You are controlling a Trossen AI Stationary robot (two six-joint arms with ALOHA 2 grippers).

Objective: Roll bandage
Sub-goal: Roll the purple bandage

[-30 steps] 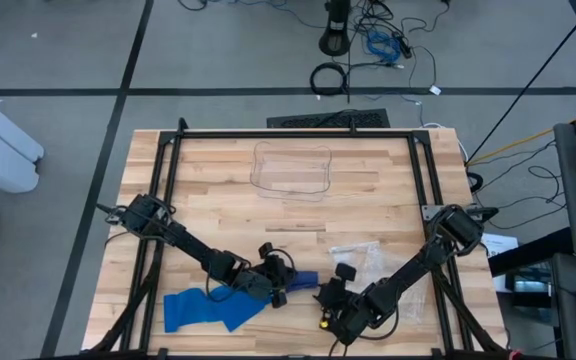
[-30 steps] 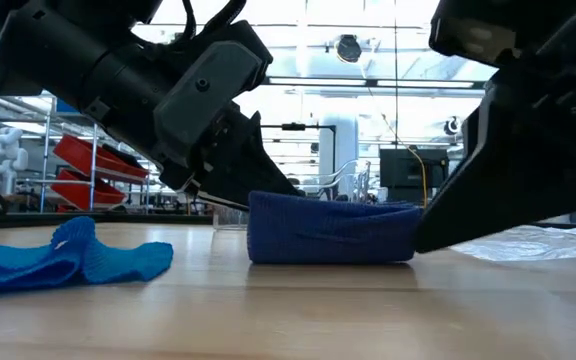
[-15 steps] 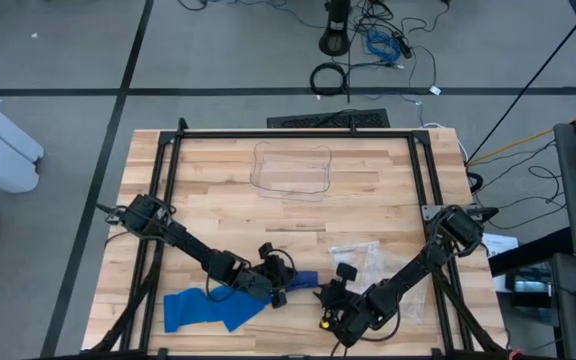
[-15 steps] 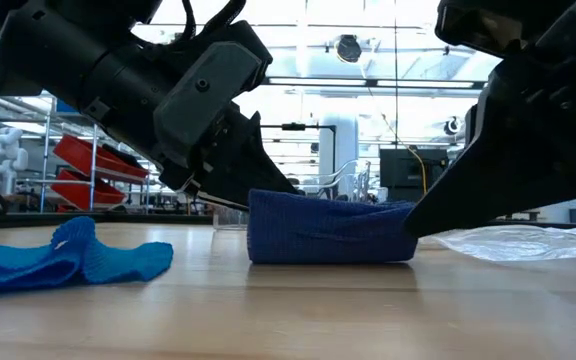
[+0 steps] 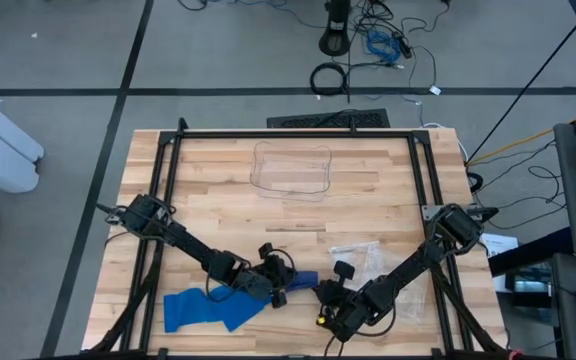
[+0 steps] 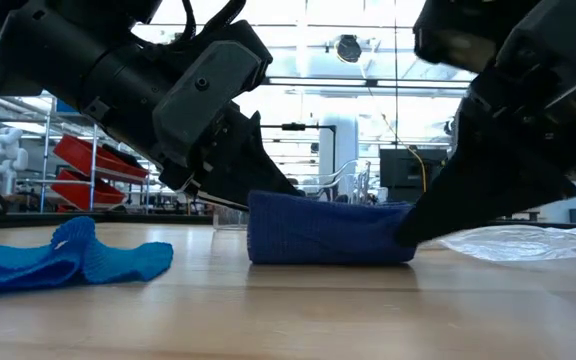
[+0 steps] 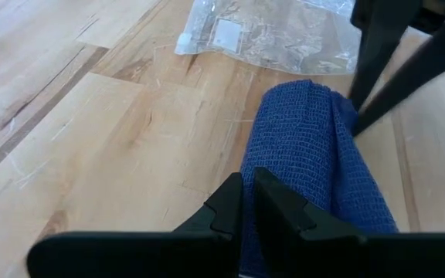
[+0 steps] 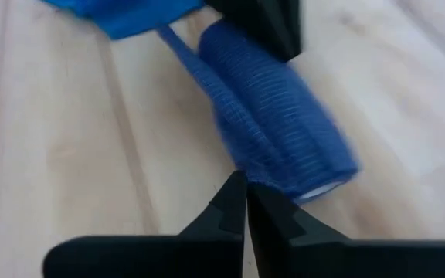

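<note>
A dark blue bandage roll (image 6: 330, 232) lies on its side on the wooden table near the front edge (image 5: 303, 280). A separate lighter blue cloth (image 5: 208, 308) lies spread out to the left (image 6: 68, 258). My left gripper (image 7: 248, 202) is shut at the roll's left end. My right gripper (image 8: 246, 202) is shut at the roll's right end (image 6: 408, 228). Both slant down toward the roll from opposite sides. My left gripper has its two fingers closed on the roll's left end (image 7: 273, 181), slanting down from the table's left; whether they pinch one layer or several I cannot tell. The roll rests on the table. My right gripper sets its shut fingertips (image 8: 234, 189) against the lower edge of the roll's right end (image 8: 263, 176), slanting down from the right. Whether a layer is caught between them cannot be told.
A crumpled clear plastic bag (image 5: 363, 258) lies just right of the roll (image 7: 269, 31). A clear shallow container (image 5: 290, 170) stands at the far middle of the table. Bare wood lies between them.
My right gripper has edged toward the roll's right end and its fingertips now meet it. The roll and the lighter blue cloth have stayed where they were.
</note>
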